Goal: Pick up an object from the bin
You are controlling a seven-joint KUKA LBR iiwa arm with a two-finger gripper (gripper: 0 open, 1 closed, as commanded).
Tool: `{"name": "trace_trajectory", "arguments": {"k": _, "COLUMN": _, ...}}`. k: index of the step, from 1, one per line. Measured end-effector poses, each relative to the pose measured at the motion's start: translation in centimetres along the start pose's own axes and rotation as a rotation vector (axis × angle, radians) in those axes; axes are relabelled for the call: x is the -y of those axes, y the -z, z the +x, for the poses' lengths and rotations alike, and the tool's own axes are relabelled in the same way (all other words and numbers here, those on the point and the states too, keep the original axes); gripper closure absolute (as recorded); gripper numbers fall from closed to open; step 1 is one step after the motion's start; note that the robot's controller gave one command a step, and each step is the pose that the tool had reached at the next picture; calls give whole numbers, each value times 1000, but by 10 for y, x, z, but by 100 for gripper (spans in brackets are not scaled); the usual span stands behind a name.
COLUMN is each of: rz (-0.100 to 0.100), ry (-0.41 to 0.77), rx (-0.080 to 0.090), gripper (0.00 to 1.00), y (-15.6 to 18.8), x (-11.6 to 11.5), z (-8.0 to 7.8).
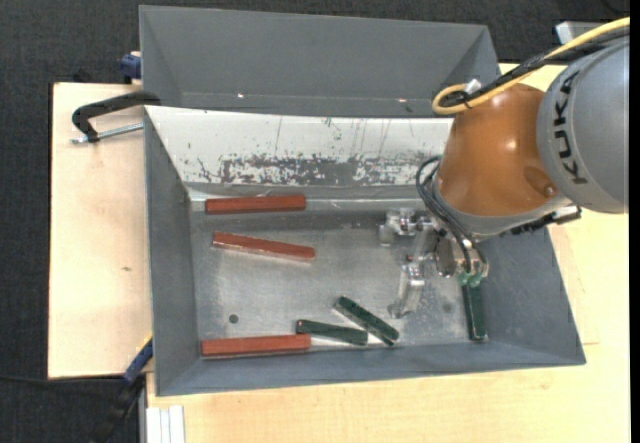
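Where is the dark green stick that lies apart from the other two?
In the camera view, the dark green stick lies near the bin's right wall, just right of the gripper; the other two green sticks lie further left.

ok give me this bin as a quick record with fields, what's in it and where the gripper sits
container: grey metal bin
gripper: gripper over the floor, right of centre
red-brown flat bars: back bar at rear wall; middle bar left of centre; front bar along near wall
dark green sticks: left crossed stick and right crossed stick at front centre; lone stick by right wall
nearest to gripper: right crossed stick, lone stick
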State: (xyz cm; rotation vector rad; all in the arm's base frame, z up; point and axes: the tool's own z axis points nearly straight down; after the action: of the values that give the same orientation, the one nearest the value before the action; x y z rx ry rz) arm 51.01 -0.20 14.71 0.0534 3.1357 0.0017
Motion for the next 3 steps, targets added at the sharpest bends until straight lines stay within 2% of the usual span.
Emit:
{"name": "trace_trajectory", "arguments": {"k": 1, "rz": -1, "ry": 6, "rx": -4, "gripper": 0, "y": -7, "x": -44, "z": 2}}
{"name": "trace_trajectory", "arguments": {"k": 2, "rz": 0, "ry": -69, "rx": -1, "gripper": 0, "y": -66, "x": -4, "z": 11}}
{"name": "trace_trajectory", "arguments": {"k": 3, "rz": -1, "ry": 227, "rx": -3, "gripper": 100, "y": -77, "x": -41, "z": 18}}
